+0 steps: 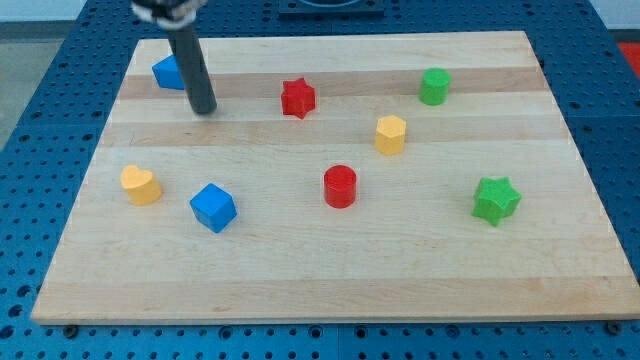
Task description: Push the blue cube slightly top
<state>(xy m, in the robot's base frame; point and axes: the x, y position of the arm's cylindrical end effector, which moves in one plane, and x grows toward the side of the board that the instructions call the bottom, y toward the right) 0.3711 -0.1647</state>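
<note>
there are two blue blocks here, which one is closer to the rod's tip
The blue block near the view's top left, partly hidden behind the rod. My tip sits just to its lower right. The blue cube lies much farther toward the view's bottom.

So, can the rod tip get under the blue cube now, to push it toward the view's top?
Probably yes. My tip sits above the blue cube, and no block lies between them. The yellow block is off to the cube's left, so a path around looks free.
</note>
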